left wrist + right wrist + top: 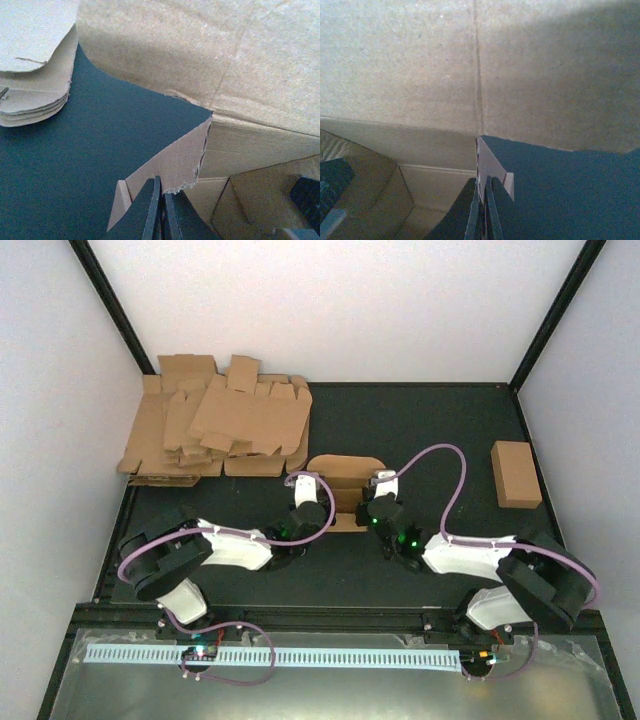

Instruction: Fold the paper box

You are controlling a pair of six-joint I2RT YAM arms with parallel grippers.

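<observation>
Left fingers (pixel 145 212) and right fingers (pixel 469 212), arms bent inward, pinch the paper box (pixel 345 472).

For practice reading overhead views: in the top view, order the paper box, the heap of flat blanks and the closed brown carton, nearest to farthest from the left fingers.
1. paper box, pinched in the left fingers, centre.
2. heap of flat blanks, back left.
3. closed brown carton, far right side.
</observation>
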